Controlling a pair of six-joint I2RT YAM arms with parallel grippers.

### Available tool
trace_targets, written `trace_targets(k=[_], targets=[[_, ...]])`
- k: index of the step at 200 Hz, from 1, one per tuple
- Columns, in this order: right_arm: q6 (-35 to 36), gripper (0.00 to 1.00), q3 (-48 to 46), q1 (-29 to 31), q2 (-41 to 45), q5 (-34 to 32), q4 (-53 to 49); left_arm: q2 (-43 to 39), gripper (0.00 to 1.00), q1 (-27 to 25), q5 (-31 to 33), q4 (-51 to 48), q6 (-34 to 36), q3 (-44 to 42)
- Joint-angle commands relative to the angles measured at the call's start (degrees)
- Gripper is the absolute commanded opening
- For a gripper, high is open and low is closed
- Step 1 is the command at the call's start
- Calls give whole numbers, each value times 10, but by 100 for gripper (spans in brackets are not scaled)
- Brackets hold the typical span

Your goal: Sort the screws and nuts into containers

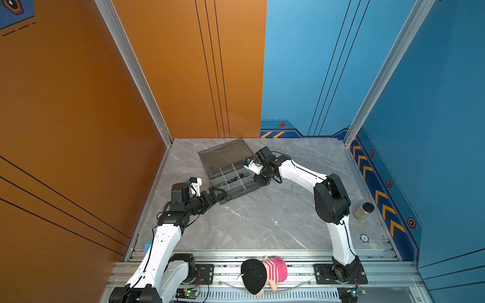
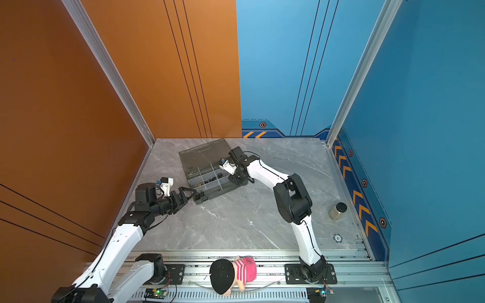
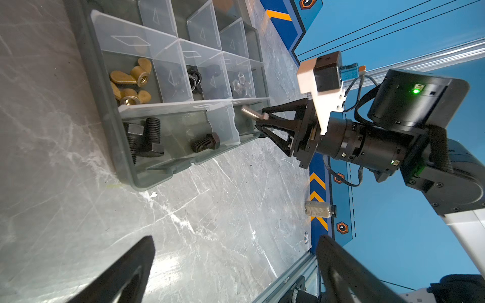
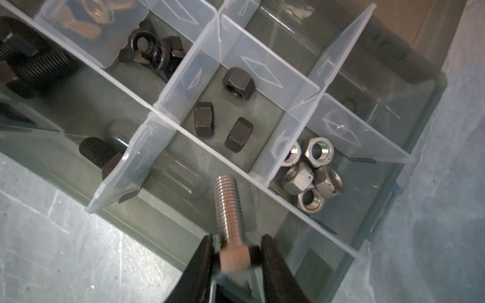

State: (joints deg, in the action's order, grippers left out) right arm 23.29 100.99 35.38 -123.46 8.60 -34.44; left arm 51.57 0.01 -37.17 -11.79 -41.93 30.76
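You were binning the bolt [image 4: 228, 207] | it hung over a cell [image 4: 301, 244], case [image 1: 226, 155] mid-frame in a top view | right pincer [image 4: 237, 238] round its head, grip unclear; left pincer [image 3: 236, 238] gaped | next needed: clean drop.

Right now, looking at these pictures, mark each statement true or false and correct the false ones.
1. The brass wing nuts lie mixed with the black hex nuts. False: they lie apart, unmixed.
2. The head of the silver bolt lies between the right jaws. True.
3. The left jaws stand wide open, empty. True.
4. The lid of the case is shut. False: it lies open.
5. The jar stands inside the case. False: it stands on the table, well apart from the case.
6. The silver nuts share one cell. True.
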Motion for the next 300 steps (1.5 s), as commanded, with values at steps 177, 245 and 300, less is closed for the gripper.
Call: trace_targets(k=[177,245,300], targets=[[-127,100,-141,-89,168,69,55,-53,98,19,78,-26,36,27],[-133,100,-338,-157,394,37,121,-60,98,21,183,-87,109,68],[-209,100,-490,-251,540,23,226,-115,98,22,279,-44,164,51]])
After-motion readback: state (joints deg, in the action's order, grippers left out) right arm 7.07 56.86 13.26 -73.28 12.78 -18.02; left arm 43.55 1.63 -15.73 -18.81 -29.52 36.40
